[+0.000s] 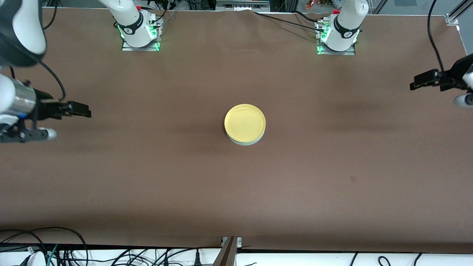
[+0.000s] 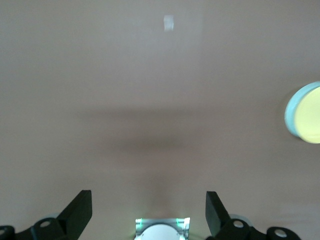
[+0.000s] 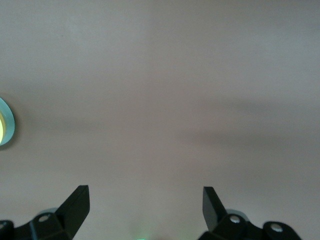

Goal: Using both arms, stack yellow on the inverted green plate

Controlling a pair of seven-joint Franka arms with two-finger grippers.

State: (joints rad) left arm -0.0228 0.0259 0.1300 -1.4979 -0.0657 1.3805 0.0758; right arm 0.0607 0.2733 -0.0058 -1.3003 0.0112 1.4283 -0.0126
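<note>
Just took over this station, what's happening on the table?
The yellow plate sits on the pale green plate at mid-table, only the green rim showing beneath. Neither arm holds anything: the left tool hangs open over the left arm's end of the table, the right tool open over the right arm's end.

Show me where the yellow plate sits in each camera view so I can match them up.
Front view: yellow plate at mid-table, stacked on the green plate.
Left wrist view: at the frame's edge, partly cut off.
Right wrist view: only a sliver at the frame's edge.
Shared landmark: the green plate's pale rim under the yellow.
</note>
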